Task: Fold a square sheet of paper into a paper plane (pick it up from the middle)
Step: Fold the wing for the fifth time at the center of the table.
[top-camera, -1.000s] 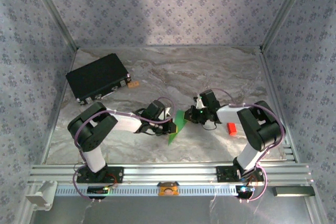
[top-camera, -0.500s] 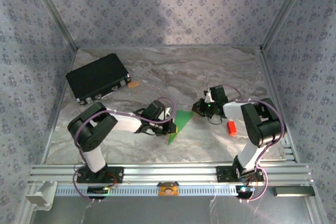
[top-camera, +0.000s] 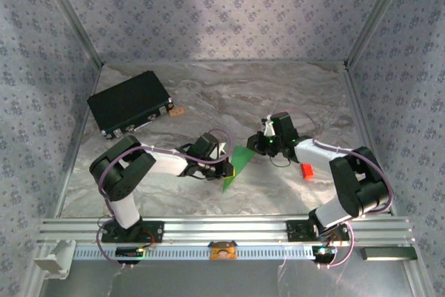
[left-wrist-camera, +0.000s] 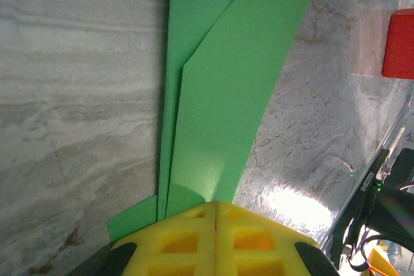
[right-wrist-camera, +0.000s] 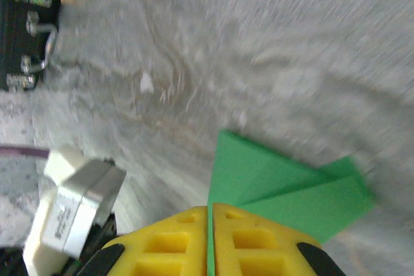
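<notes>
With left tool (left-wrist-camera: pixel 215 206), fully closed, clamps folded green paper (left-wrist-camera: pixel 226 95) jutting ahead over surface (left-wrist-camera: pixel 77 95); with right tool (right-wrist-camera: pixel 210 210), also closed, pinches its other edge.

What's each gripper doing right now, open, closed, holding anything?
Left gripper: closed, pinching the folded green paper.
Right gripper: closed, gripping the same paper.

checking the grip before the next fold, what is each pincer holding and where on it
Both hold the folded green paper: the left pincer clamps its narrow end, the right pincer pinches the opposite edge.
</notes>
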You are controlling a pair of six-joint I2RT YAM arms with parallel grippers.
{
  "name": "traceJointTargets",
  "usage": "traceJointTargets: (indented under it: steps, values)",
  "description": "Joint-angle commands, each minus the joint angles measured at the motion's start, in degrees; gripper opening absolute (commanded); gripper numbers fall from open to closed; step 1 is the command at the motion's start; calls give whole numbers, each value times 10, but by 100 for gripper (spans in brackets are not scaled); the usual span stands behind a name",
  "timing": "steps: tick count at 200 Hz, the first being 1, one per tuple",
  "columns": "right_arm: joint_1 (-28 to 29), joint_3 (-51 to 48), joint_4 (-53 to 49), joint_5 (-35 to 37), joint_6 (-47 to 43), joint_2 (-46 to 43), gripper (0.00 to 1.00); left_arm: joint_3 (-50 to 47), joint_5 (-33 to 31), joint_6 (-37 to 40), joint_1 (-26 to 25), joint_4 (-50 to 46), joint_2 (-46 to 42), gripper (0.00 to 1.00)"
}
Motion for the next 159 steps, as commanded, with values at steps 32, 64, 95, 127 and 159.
traceJointTargets:
  steps: [32,64,95,127,159]
  values:
    - [58,-24,6,27,43,59,6,1,4,3,-4,-54,6,0]
    - [46,-48,24,39,48,79,3,12,4,4,-11,-65,-19,0]
    - [46,-45,25,31,40,74,3,4,13,15,-17,-73,-49,4]
    - [46,-44,38,16,42,74,4,-12,23,23,-17,-80,-41,4]
    - [47,-43,61,-3,43,57,7,-31,11,5,-19,-66,-17,0]
